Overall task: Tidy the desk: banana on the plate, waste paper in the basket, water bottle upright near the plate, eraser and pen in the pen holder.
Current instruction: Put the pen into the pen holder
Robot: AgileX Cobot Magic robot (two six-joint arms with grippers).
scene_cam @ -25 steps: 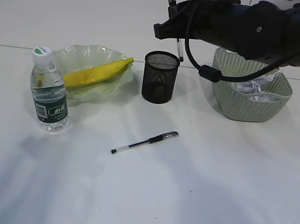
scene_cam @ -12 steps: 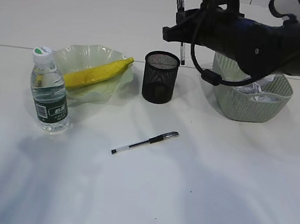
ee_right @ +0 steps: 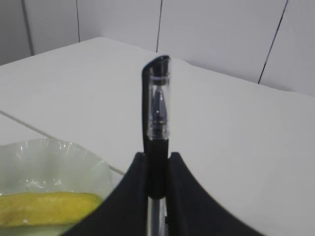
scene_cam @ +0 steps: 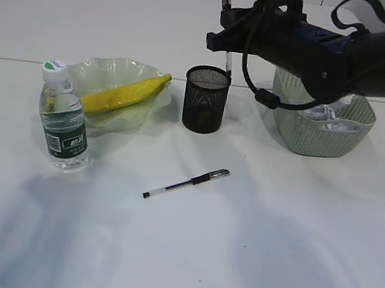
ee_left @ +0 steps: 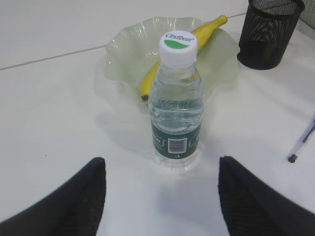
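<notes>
My right gripper [scene_cam: 228, 41] is shut on a black-capped pen [ee_right: 157, 108], held upright just above and behind the black mesh pen holder [scene_cam: 205, 99]. In the right wrist view the jaws [ee_right: 157, 162] clamp the pen's grip. A second pen [scene_cam: 187, 183] lies on the table in front of the holder. The banana [scene_cam: 125, 92] lies on the pale green plate [scene_cam: 95, 71]. The water bottle [scene_cam: 62, 123] stands upright beside the plate. My left gripper [ee_left: 162, 196] is open and empty, a little in front of the bottle [ee_left: 177, 108]. No eraser is in view.
A green woven basket [scene_cam: 319, 129] with crumpled paper [scene_cam: 331, 112] stands at the right, under my right arm. In the left wrist view the plate [ee_left: 128, 49], the banana [ee_left: 206, 30], the pen holder [ee_left: 268, 34] and the loose pen [ee_left: 302, 145] show.
My right arm has shifted a little, and the pen it holds now hangs more upright above the holder. The left gripper has barely moved.
</notes>
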